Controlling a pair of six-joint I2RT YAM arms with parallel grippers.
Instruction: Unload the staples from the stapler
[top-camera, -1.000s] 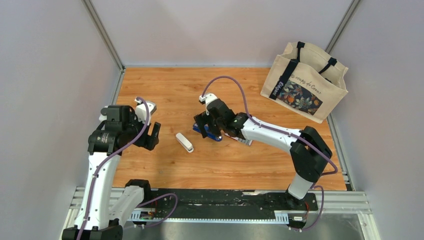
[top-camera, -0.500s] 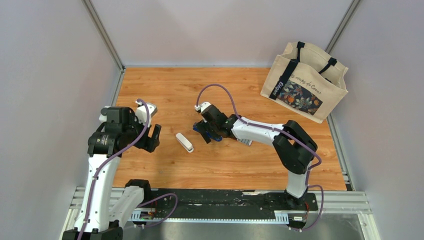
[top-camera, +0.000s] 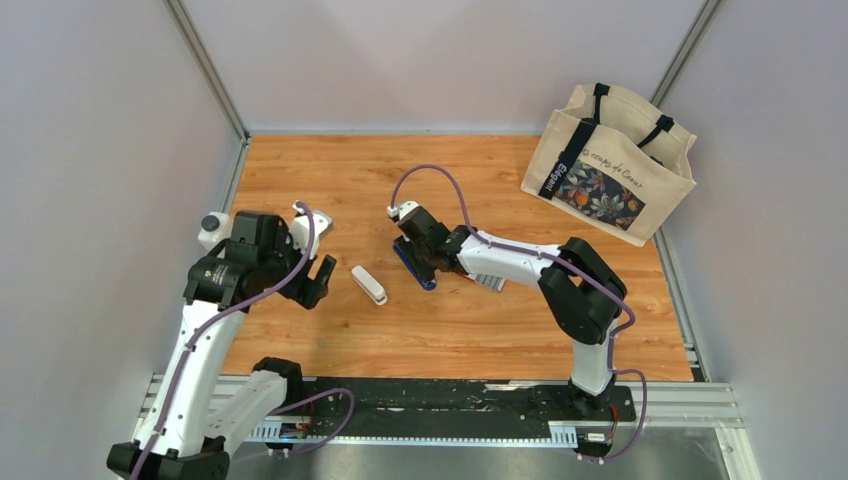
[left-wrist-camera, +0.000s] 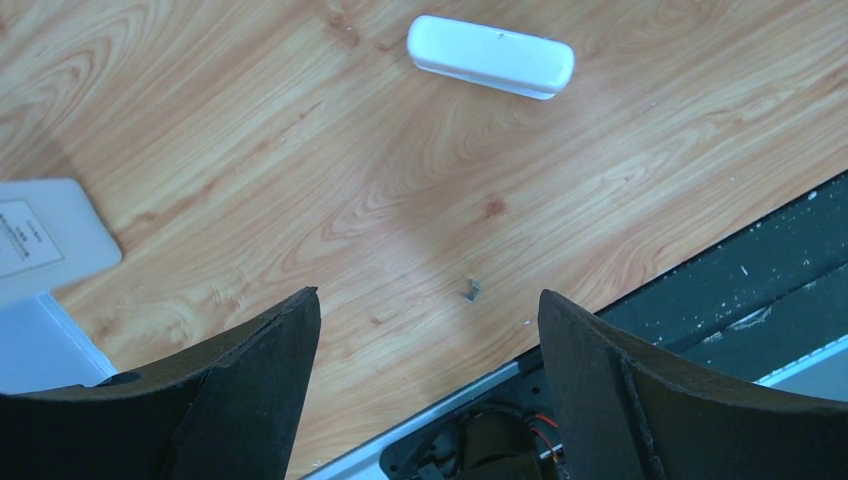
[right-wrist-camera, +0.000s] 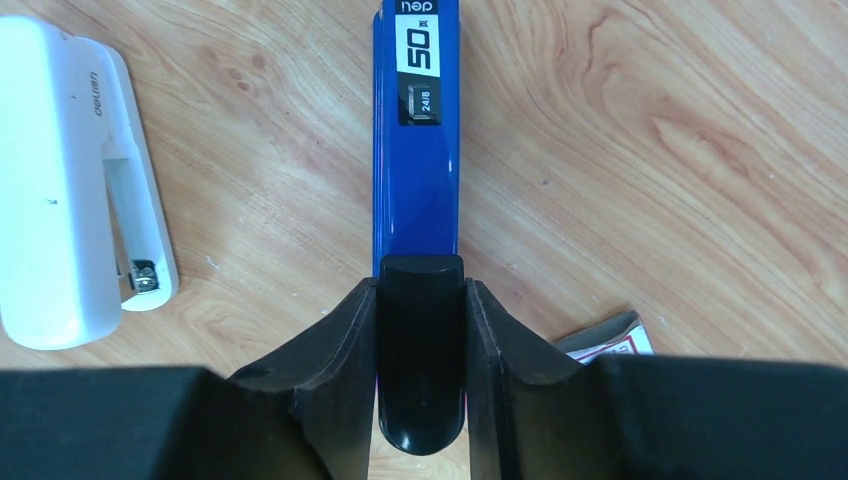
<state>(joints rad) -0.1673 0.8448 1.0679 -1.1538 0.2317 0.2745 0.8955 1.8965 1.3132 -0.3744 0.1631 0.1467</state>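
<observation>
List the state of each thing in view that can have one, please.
stapler, closed, lying on the table.
right gripper, shut on the stapler's black end.
left gripper, open, empty, above the table.
white stapler, lying flat, untouched.
tote bag, standing upright.

Left arm raised, left gripper (left-wrist-camera: 428, 305) pointing 3 o'clock, jaws wide apart. Right forearm stretched toward 9 o'clock, right gripper (right-wrist-camera: 420, 290) clamped on stapler (right-wrist-camera: 417, 150).
</observation>
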